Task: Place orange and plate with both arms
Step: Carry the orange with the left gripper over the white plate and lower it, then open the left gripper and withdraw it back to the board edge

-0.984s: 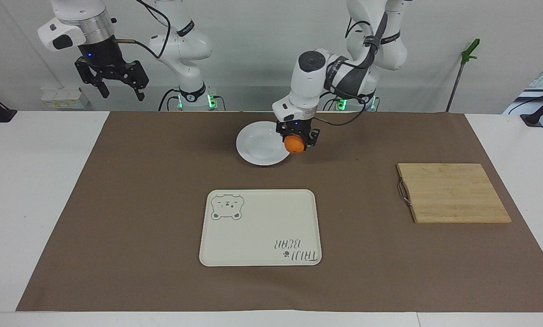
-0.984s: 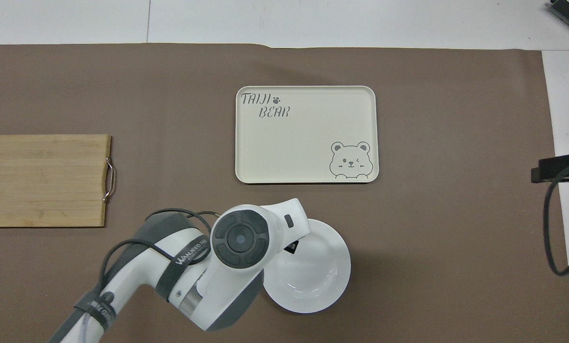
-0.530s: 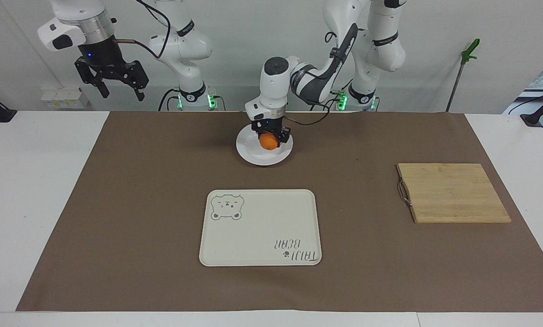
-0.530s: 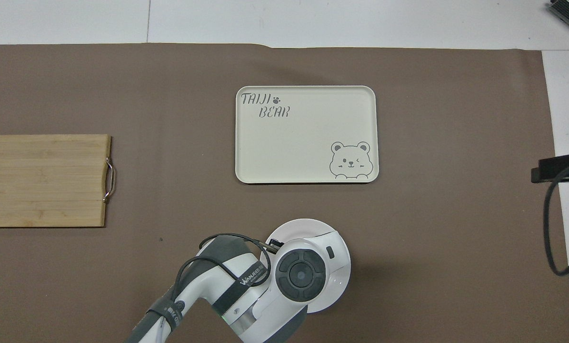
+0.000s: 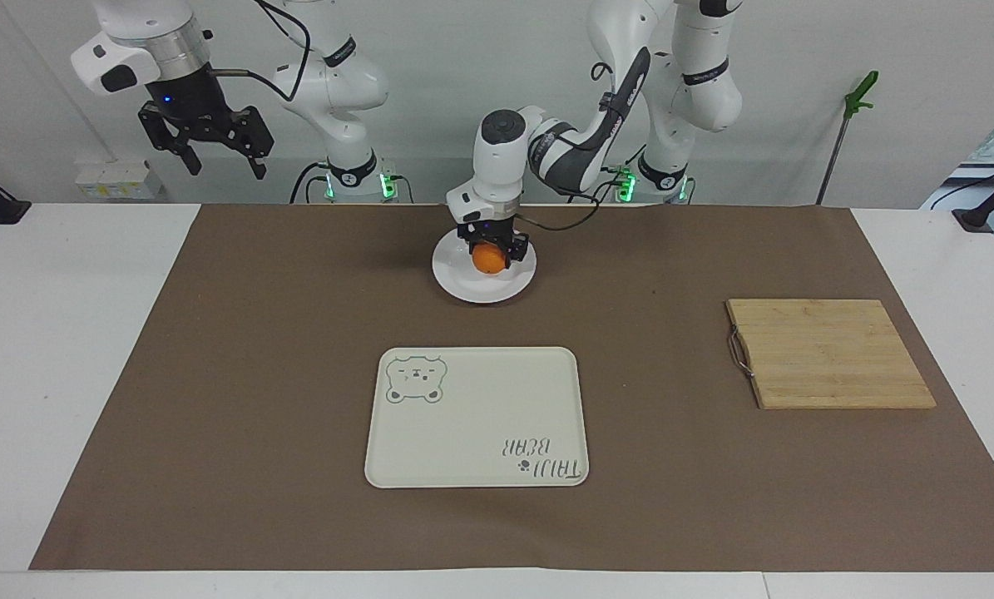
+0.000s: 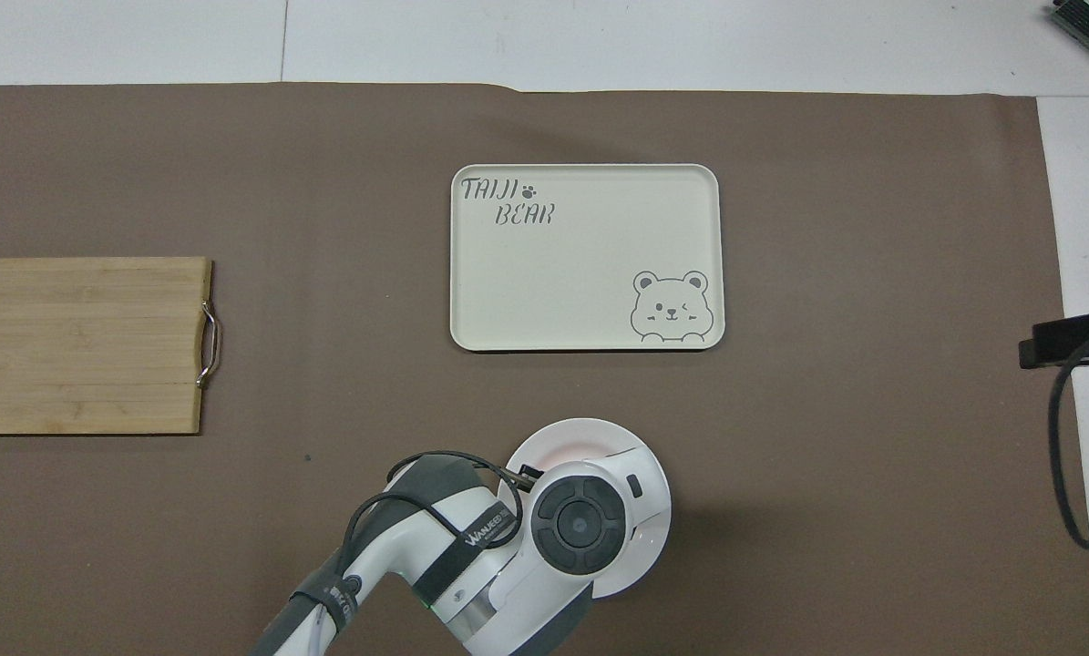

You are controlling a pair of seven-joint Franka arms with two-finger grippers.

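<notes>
The white plate (image 5: 462, 285) lies on the brown mat, near the robots at mid table. The orange (image 5: 488, 259) is over the plate's middle, low against it, with my left gripper (image 5: 491, 264) straddling it from above. Whether the gripper still grips the orange cannot be told. In the overhead view the left arm's wrist (image 6: 580, 524) covers the orange and much of the plate (image 6: 580, 435). My right gripper (image 5: 207, 156) waits open and empty, raised high over the right arm's end of the table.
A cream tray with a bear drawing (image 5: 476, 416) (image 6: 586, 257) lies on the mat, farther from the robots than the plate. A bamboo cutting board (image 5: 829, 353) (image 6: 84, 344) with a metal handle lies toward the left arm's end.
The left arm carried the orange from the plate's edge to over its middle, then settled a touch lower. The right arm has barely moved.
</notes>
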